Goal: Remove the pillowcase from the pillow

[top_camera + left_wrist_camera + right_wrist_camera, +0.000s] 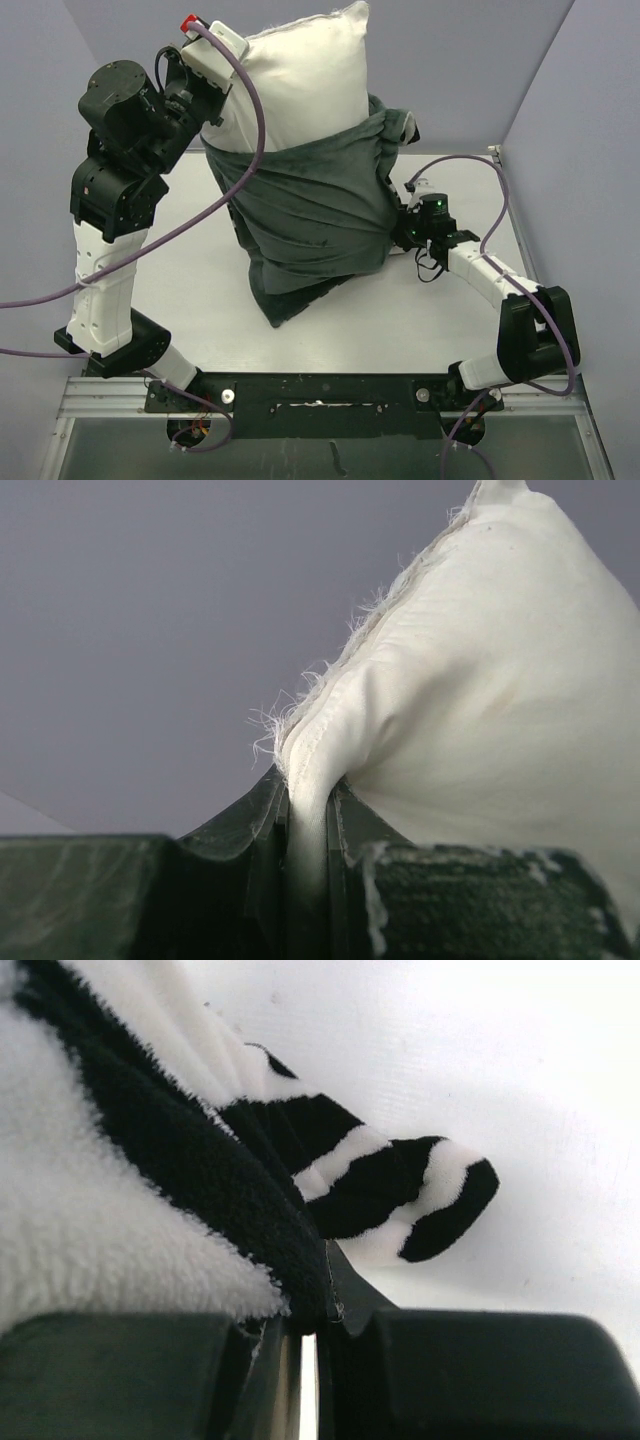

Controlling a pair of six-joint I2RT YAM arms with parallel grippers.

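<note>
Right gripper [312, 1315], just right of the pillow [300, 80], is pinching a zebra-striped fold of the pillowcase [310, 210] between nearly closed jaws. Pillowcase, dark fleece side out, is wrapping the pillow's lower half, its bunched rim sagging across the pillow's middle and its bottom corner resting on the table [200, 270]. Pillow is standing tilted, its white upper half sticking out bare. Left gripper [308, 815] is clamping the pillow's frayed upper-left seam, jaws tight on it.

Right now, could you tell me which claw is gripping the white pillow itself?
The left claw pinches the pillow by its frayed seam; the right claw holds the zebra-striped pillowcase.
</note>
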